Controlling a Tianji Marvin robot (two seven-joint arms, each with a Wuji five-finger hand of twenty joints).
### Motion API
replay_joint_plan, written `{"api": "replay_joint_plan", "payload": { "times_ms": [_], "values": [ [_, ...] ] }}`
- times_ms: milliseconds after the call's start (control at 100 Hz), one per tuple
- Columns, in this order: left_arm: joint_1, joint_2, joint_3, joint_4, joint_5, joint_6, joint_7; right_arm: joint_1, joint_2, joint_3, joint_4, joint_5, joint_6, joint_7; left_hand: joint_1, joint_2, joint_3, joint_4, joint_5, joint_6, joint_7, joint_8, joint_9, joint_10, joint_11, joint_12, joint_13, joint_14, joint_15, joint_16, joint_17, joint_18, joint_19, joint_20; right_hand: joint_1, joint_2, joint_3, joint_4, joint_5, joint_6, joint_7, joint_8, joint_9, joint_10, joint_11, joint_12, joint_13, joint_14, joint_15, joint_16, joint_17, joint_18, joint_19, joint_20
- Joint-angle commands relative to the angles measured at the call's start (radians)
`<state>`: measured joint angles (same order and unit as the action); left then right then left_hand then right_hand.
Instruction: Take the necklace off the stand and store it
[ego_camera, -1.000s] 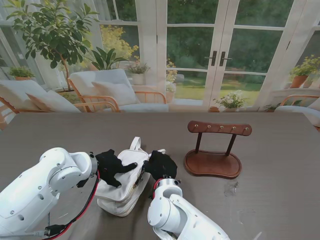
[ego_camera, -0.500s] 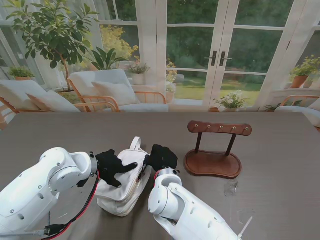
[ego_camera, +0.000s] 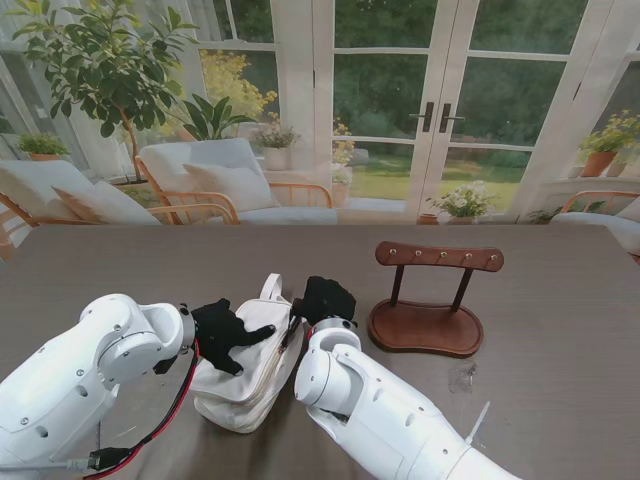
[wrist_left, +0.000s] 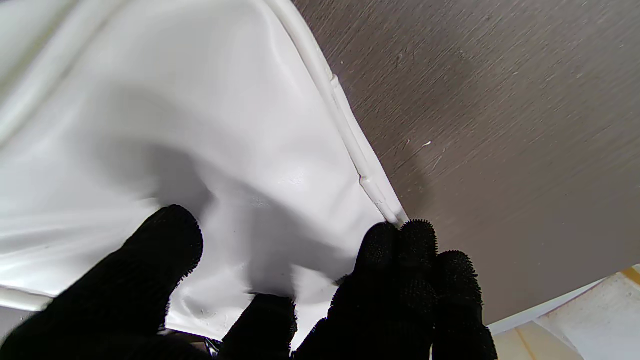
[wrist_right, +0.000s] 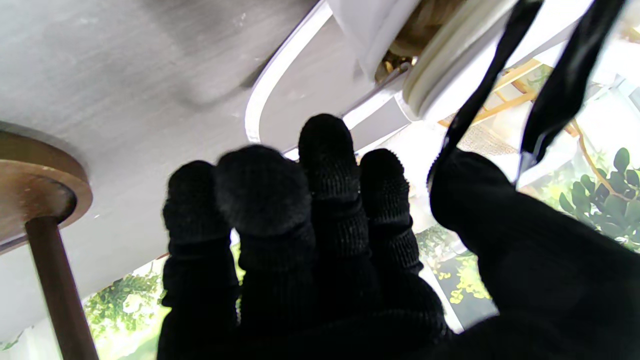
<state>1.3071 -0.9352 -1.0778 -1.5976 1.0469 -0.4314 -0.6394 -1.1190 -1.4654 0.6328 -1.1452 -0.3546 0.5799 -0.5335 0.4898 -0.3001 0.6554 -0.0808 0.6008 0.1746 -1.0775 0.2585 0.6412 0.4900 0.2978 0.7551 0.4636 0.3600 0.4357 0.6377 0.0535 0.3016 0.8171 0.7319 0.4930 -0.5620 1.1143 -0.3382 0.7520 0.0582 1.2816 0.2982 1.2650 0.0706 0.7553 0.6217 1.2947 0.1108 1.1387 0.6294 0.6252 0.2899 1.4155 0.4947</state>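
Observation:
The wooden necklace stand (ego_camera: 425, 325) sits right of centre with its pegs bare. No necklace shows in any view. A white bag (ego_camera: 240, 385) lies on the table in front of me. My left hand (ego_camera: 222, 335) rests on the bag's upper face, thumb and fingers (wrist_left: 410, 280) spread open on the white material (wrist_left: 225, 125). My right hand (ego_camera: 325, 300) is at the bag's far end by the zipper. There its thumb and curled fingers (wrist_right: 320, 225) pinch a black pull strap (wrist_right: 480, 100). Something tan-gold shows in the bag's opening (wrist_right: 415, 30).
The stand's round base (wrist_right: 35, 170) and one post are close to my right hand. The bag's white handle (ego_camera: 270, 290) loops out on the far side. A faint smudge (ego_camera: 462, 378) marks the grey-brown table top (ego_camera: 560, 300) near the stand.
My right hand has slid a little farther from me along the bag's zipper, and its forearm has swung further into view. Left hand and bag stay put.

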Motion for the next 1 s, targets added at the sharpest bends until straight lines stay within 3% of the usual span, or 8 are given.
{"api": "replay_joint_plan", "payload": {
  "times_ms": [0, 990],
  "values": [
    [0.072, 0.012, 0.047, 0.087, 0.011, -0.020, -0.077, 0.032, -0.008, 0.009, 0.008, 0.002, 0.007, 0.008, 0.026, -0.188, -0.033, -0.032, 0.240, -0.016, 1.318, 0.121, 0.065, -0.264, 0.083, 0.028, 0.010, -0.055, -0.010, -0.005, -0.027, -0.052, -0.045, -0.008, 0.041, 0.092, 0.028, 0.004, -0.030, -0.023, -0.004, 0.005, -0.010, 0.024, -0.013, -0.003, 0.016, -0.009, -0.006, -0.009, 0.282, 0.009, 0.034, -0.013],
    [0.064, 0.013, 0.060, 0.098, -0.018, -0.023, -0.071, 0.179, -0.057, -0.022, 0.180, 0.025, 0.046, 0.033, 0.030, -0.170, -0.048, -0.030, 0.250, -0.017, 1.325, 0.126, 0.068, -0.266, 0.086, 0.030, 0.007, -0.054, -0.008, -0.004, -0.027, -0.054, -0.048, -0.004, 0.044, 0.099, 0.015, 0.008, -0.043, -0.021, -0.029, -0.026, -0.037, 0.032, -0.061, -0.041, 0.016, -0.009, -0.036, -0.019, 0.273, 0.004, 0.026, -0.010]
  ]
}}
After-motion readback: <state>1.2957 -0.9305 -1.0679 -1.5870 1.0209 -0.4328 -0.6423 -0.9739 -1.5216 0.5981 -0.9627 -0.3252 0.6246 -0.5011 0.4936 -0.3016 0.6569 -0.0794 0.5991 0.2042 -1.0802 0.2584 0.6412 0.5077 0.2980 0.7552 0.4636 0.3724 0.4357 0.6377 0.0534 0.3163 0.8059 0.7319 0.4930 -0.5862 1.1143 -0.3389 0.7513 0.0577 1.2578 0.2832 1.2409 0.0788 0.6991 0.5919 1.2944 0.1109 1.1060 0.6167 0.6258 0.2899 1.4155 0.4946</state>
